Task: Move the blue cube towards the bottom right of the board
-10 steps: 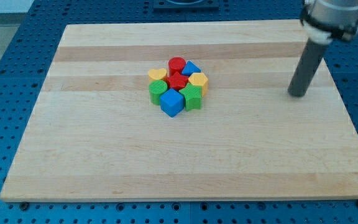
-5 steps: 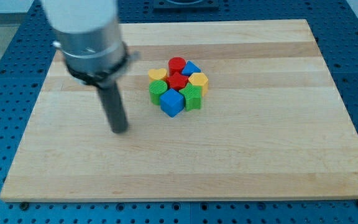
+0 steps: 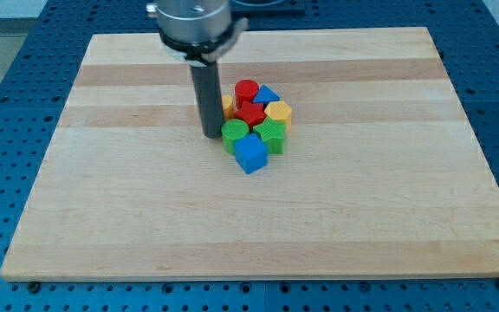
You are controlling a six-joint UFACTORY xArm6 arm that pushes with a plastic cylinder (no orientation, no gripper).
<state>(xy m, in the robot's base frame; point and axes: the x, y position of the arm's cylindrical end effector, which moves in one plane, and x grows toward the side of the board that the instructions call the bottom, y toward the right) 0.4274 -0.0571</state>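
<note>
the blue cube lies a little left of the middle of the wooden worktop, at the lower edge of a tight cluster of blocks, turned so one corner points to the view's bottom. it touches the green cylinder at its upper left and the second green block, a star shape, at its upper right.

above these sit a red star-like block and a red cylinder. a second blue block lies at the cluster's upper right, and a yellow block at its right edge. another yellow block shows only as a sliver behind my rod, so its shape is unclear.

my tip rests on the worktop just left of the green cylinder, at the cluster's left side, up and to the left of the blue cube and not touching it. whether the tip touches the green cylinder i cannot tell. my tool is a plain dark rod with nothing to open or close, and it has hold of nothing.

the worktop rests on a blue perforated base.
</note>
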